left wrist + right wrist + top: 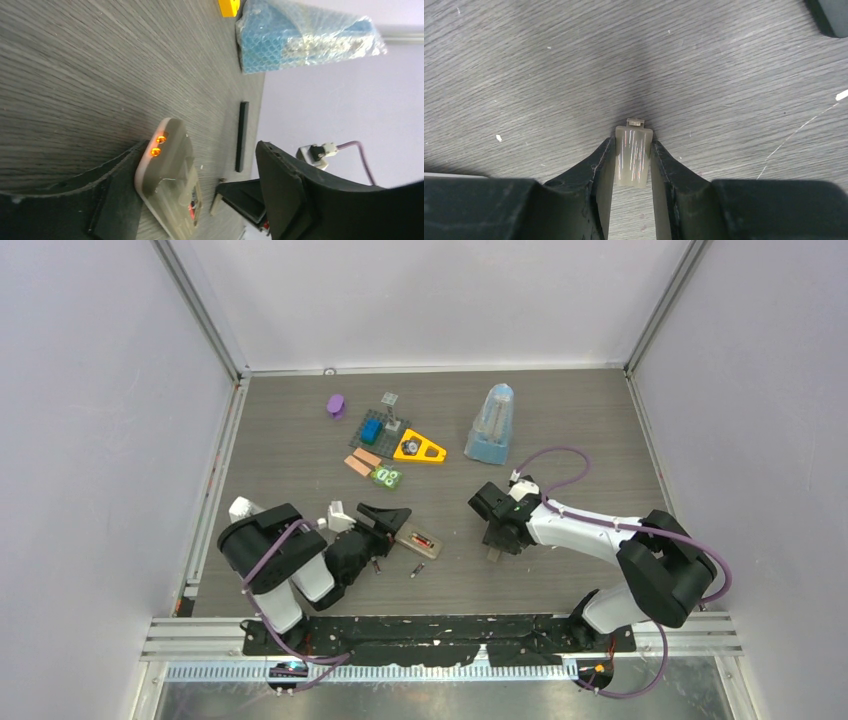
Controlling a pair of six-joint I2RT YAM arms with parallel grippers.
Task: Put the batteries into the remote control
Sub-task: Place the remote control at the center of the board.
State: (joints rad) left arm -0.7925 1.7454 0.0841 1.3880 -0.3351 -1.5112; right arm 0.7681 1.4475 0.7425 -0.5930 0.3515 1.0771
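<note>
Well, from the overhead view, the remote control [418, 542] lies on the grey counter [560, 440] a little toward six o'clock of its middle. Its back is open and something red shows inside. One loose battery [417, 570] lies on the counter just at six o'clock of the remote. The left hand [395, 528] sits at nine o'clock of the remote, right against it. The right hand [495, 545] hangs well apart at three o'clock. A blue mesh-wrapped object [492, 425] stands at twelve o'clock of that hand, and a yellow triangle [418, 448] lies at twelve o'clock of the remote.

In the left wrist view, the left hand [205, 160] is released and its jaws stand wide. The remote control [167, 175] rests against one finger [115, 190] and is clear of the other. Two orange lights glow at its end. A black strip [241, 136] lies beyond it on the counter [90, 70].

In the right wrist view, the right hand [633, 145] is clenched on a small pale plastic piece [634, 160]. Both fingers [596, 170] press on its sides just above the counter [574, 65].
</note>
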